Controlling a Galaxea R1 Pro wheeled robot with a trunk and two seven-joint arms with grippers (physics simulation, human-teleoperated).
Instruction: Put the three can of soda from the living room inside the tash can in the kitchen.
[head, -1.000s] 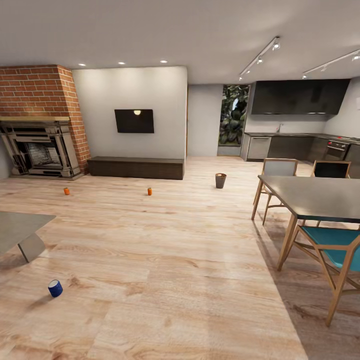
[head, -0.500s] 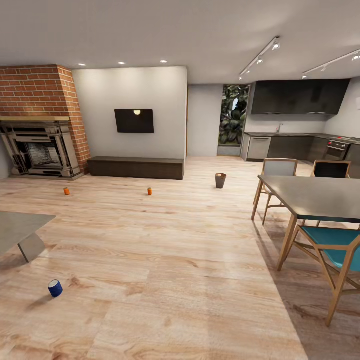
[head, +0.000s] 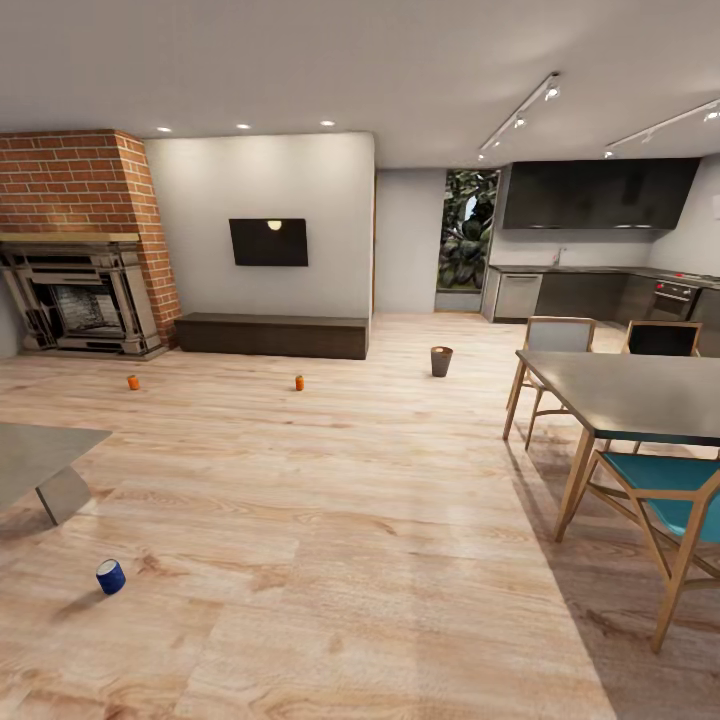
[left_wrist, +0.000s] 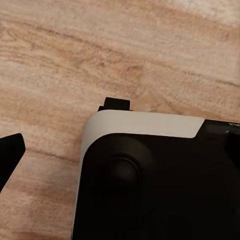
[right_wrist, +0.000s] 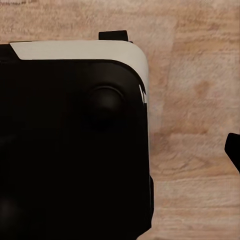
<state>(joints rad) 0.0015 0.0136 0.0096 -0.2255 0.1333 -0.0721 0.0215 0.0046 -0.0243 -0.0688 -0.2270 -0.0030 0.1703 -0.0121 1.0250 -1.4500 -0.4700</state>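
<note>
Three cans of soda stand on the wood floor of the living room in the head view. The dark blue can (head: 111, 576) is nearest, at the lower left. One orange can (head: 133, 382) stands before the fireplace and the other orange can (head: 299, 382) before the bench. The grey tash can (head: 441, 361) stands upright on the floor toward the kitchen (head: 600, 290). My left gripper (left_wrist: 125, 145) and right gripper (right_wrist: 120, 145) hang over the robot's own base, open, with nothing held. A black fingertip (left_wrist: 11, 157) shows at the frame edge, likewise a fingertip (right_wrist: 234, 150).
A grey low table (head: 40, 465) juts in at the left beside the blue can. A dining table (head: 640, 395) with wooden chairs (head: 670, 510) fills the right side. The brick fireplace (head: 80, 300) and dark bench (head: 272, 335) line the far wall. Open floor lies between.
</note>
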